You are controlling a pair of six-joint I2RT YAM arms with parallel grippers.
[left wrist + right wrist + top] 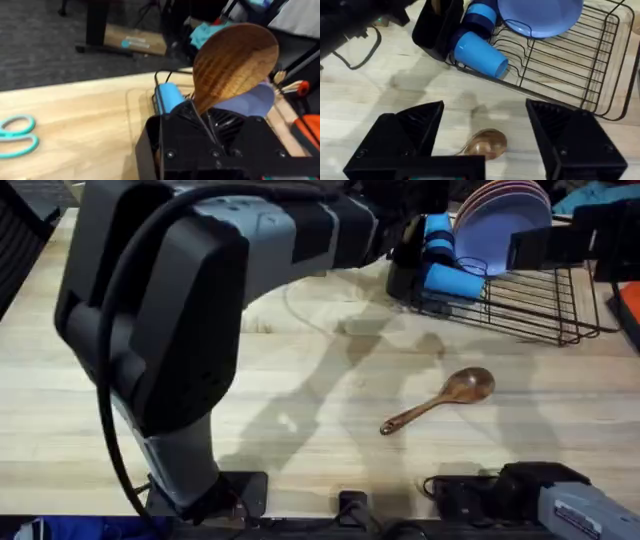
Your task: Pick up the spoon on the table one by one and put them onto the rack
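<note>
Left gripper (210, 132): jaws clamping the handle of one wooden spoon (235, 62), bowl standing up, just beside the black utensil holder (150, 145) at the end of the rack (530, 305).

Right gripper (485, 135): jaws spread wide, hovering well away from the second spoon (440, 400), not touching it.

Second spoon: lying flat on the table (300, 380), near the rack's front edge but apart from it, with bare planks all around.

Rack contents: blue cups (445, 265) lying just beside the holder; lavender plates (505, 215) standing behind.

Teal scissors (17, 135): lying on the table, well apart from the rack.

Room: dark carpet (40, 45) showing beyond the far table edge.
</note>
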